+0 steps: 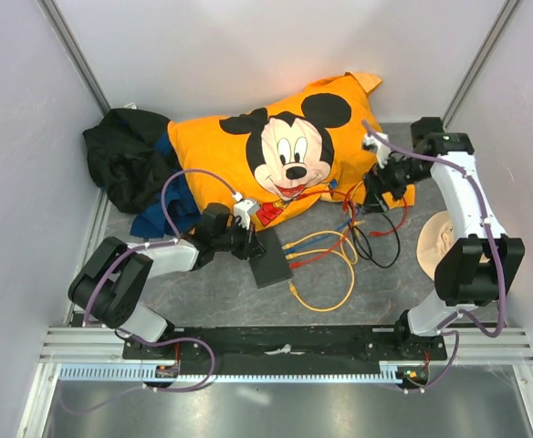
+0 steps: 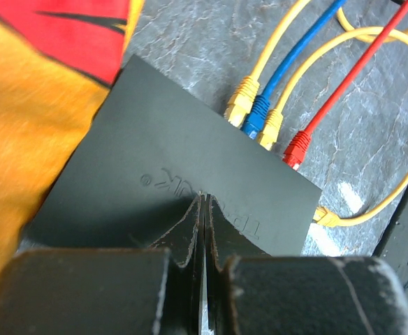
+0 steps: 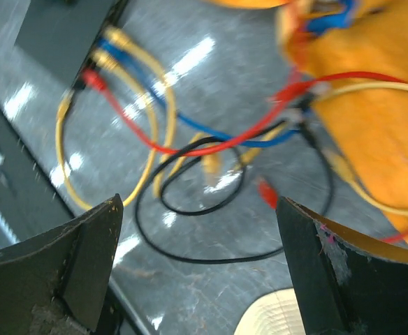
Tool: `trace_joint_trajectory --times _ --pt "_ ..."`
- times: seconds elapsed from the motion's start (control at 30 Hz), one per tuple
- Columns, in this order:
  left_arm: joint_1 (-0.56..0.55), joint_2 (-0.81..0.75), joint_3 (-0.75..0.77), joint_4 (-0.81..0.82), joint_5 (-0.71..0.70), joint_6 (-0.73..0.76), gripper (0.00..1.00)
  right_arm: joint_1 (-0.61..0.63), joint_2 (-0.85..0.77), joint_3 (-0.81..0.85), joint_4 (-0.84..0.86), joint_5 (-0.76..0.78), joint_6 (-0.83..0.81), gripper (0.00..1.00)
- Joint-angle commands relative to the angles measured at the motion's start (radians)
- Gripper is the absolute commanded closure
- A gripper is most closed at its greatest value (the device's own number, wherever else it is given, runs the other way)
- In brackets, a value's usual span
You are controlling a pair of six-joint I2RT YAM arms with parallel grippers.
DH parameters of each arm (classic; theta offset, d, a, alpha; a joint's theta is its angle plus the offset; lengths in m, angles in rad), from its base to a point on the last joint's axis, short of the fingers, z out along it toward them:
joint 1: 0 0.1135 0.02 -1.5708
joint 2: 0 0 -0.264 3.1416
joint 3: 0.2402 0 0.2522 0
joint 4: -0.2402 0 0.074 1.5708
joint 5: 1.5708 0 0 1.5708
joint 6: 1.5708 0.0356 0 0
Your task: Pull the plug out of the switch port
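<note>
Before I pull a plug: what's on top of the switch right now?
The shut left pincer appears to rest tip-down on the switch; its visible top is otherwise bare. The near strip is hidden behind the pincer itself.

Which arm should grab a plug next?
Right. The right fingers are wide open and free above the cables. The left fingers are shut and seem to rest on the switch, so they can't grab a plug.
</note>
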Motion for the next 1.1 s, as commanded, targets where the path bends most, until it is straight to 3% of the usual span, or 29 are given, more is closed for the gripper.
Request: trace_joint_trajectory --times 0.0,0.27,0.5,0.7,0.8,0.83,0.87,1.07 --pt "-0.014 0.014 -0.025 -0.123 -0.038 0.075 0.98 0.058 -0.029 -0.051 -0.24 0.069 -0.16 0.02" --pt "-0.014 -0.032 -0.077 -0.083 -0.058 0.042 0.98 0.206 -0.035 -0.195 -0.237 0.138 -0.096 0.13" --pt "-0.014 -0.037 -0.073 -0.096 -0.056 0.045 0.98 0.275 -0.003 -0.266 -0.081 0.199 0.087 0.2" --pt "-0.014 -0.037 -0.077 -0.09 -0.056 0.045 0.98 0.289 0.068 -0.222 -0.025 0.199 0.153 0.37" --pt "-0.014 -0.034 -0.077 -0.09 -0.055 0.045 0.98 0.292 0.106 -0.153 -0.025 0.21 0.176 0.69" --pt "-0.014 -0.035 -0.076 -0.088 -0.055 0.045 0.98 0.293 0.108 -0.121 -0.034 0.196 0.178 0.87" --pt "-0.014 -0.035 -0.076 -0.088 -0.055 0.044 0.98 0.292 0.108 -0.085 -0.059 0.187 0.175 0.98" --pt "-0.014 -0.023 -0.074 -0.085 -0.052 0.044 0.98 0.289 0.085 0.381 -0.154 0.039 0.19 1.0"
